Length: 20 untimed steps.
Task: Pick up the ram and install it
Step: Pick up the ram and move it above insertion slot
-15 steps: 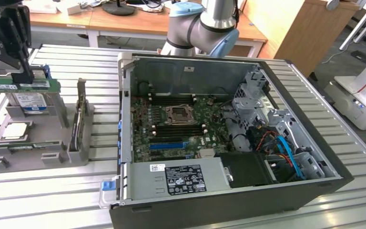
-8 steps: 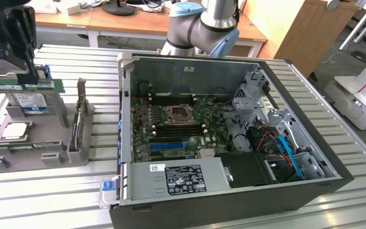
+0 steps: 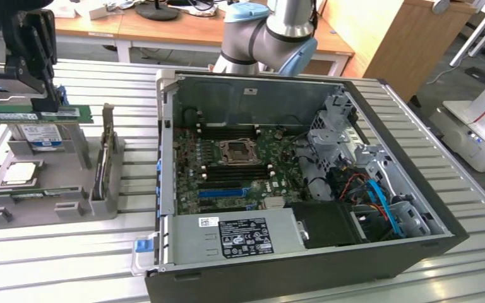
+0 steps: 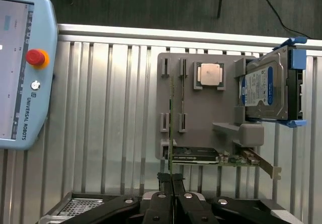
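Observation:
My gripper hangs at the exterior view's far left, above the grey holder tray. It is shut on the ram, a long green stick held level and lifted clear of the tray. In the wrist view the ram appears edge-on as a thin green line running out from my closed fingertips over the tray. The open computer case lies to the exterior view's right, and its motherboard with black memory slots is exposed.
On the tray are a silver hard drive, a square processor chip and an expansion card. A teach pendant lies on the slatted metal table. The arm's base stands behind the case.

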Each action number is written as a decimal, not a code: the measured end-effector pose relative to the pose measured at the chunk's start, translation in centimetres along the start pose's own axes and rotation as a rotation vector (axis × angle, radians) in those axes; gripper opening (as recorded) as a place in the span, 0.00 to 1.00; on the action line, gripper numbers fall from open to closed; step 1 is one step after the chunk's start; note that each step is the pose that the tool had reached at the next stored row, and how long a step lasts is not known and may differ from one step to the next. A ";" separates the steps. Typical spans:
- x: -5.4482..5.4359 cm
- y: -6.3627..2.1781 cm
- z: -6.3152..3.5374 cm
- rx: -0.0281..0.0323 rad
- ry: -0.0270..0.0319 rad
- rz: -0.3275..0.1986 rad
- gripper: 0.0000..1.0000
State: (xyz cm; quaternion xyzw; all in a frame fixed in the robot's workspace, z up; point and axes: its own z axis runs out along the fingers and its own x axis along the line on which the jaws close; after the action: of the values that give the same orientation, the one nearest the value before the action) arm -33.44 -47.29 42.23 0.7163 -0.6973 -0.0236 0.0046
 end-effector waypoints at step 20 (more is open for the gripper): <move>0.3 -2.98 -0.12 -0.0001 0.0000 -0.002 0.12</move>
State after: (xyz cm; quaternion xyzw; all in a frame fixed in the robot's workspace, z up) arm -30.45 -47.53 42.23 0.7169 -0.6968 -0.0236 0.0047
